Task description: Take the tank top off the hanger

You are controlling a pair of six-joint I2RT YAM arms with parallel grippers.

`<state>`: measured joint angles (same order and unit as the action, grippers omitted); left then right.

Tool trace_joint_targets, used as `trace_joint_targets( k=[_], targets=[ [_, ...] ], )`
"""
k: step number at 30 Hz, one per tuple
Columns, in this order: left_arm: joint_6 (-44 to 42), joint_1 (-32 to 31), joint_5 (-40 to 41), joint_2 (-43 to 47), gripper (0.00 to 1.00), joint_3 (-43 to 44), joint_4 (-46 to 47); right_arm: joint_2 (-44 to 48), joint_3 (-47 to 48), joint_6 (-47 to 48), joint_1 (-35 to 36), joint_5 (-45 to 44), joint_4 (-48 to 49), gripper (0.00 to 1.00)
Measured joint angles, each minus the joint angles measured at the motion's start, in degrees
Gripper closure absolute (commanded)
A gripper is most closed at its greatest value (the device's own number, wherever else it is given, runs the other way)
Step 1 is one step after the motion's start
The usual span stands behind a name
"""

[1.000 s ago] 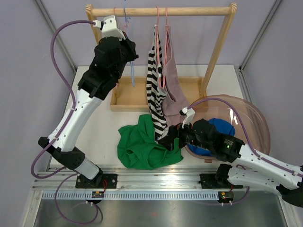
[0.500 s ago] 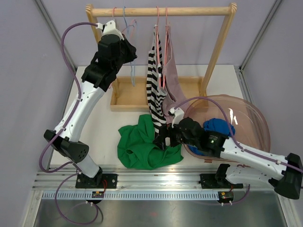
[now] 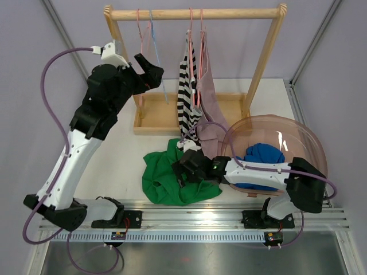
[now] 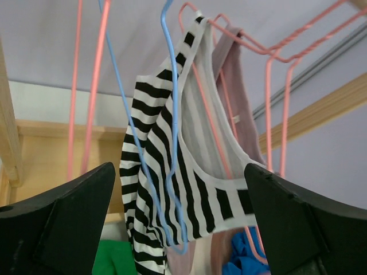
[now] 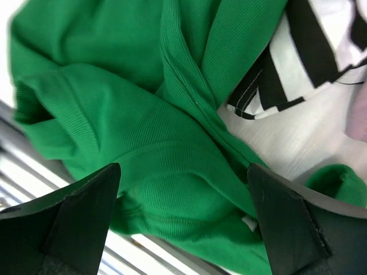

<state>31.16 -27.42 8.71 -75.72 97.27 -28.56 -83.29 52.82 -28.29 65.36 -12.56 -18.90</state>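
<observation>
A black-and-white striped tank top (image 3: 186,97) and a mauve one (image 3: 209,97) hang on pink hangers from the wooden rail (image 3: 195,12). A bare blue hanger (image 3: 163,91) hangs left of them. My left gripper (image 3: 152,77) stands open just left of the blue hanger, holding nothing. In the left wrist view the blue hanger (image 4: 172,114) crosses the striped top (image 4: 206,177) ahead of the open left gripper (image 4: 180,229). A green tank top (image 3: 172,177) lies crumpled on the table. My right gripper (image 3: 179,173) hovers open over it; the right wrist view shows green cloth (image 5: 160,143) below the open gripper (image 5: 183,229).
An empty pink hanger (image 3: 138,34) hangs at the rail's left end. The rack's wooden base tray (image 3: 166,120) sits behind the green garment. A translucent pink bowl (image 3: 309,143) at the right holds blue cloth (image 3: 264,156). The aluminium rail (image 3: 189,209) runs along the near edge.
My left gripper opened, let go of the blue hanger and drew back to the left. The right arm swung left and now sits over the green tank top.
</observation>
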Motion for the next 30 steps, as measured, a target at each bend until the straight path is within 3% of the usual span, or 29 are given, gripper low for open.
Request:
trace_joint_targets(
  k=[9,10,12,13,16,17,23,30],
  targets=[
    [0.37,0.00,-2.84,17.33,0.01,-11.19,1.07,-16.98,6.80,0.00,4.83,-0.94,0.04,0.01],
    [0.33,0.00,-2.82,19.08,0.01,-12.46,0.90,-18.73,7.69,0.00,5.35,-1.49,-0.02,0.06],
    [0.17,0.00,-2.45,21.92,0.01,-14.34,0.00,-20.46,9.60,0.15,6.12,-2.47,-0.31,0.23],
    [-0.04,0.00,-2.10,23.41,0.01,-14.91,-0.83,-21.14,10.36,0.28,6.40,-2.54,-0.20,0.54],
    [-1.16,0.00,-0.68,27.36,0.01,-16.41,-2.95,-22.05,11.08,0.17,7.02,-2.21,1.27,0.80],
    [-1.57,0.00,-0.04,28.74,0.01,-17.03,-3.34,-22.05,11.08,0.26,7.08,-2.19,1.46,1.00],
    [-3.98,0.00,3.23,34.58,0.01,-19.37,-7.08,-18.10,9.66,1.05,7.06,-1.77,0.48,1.00],
    [-6.49,0.00,4.94,35.12,0.01,-19.41,-11.72,4.87,8.50,2.05,7.08,-6.23,-5.53,1.00]
  ],
)
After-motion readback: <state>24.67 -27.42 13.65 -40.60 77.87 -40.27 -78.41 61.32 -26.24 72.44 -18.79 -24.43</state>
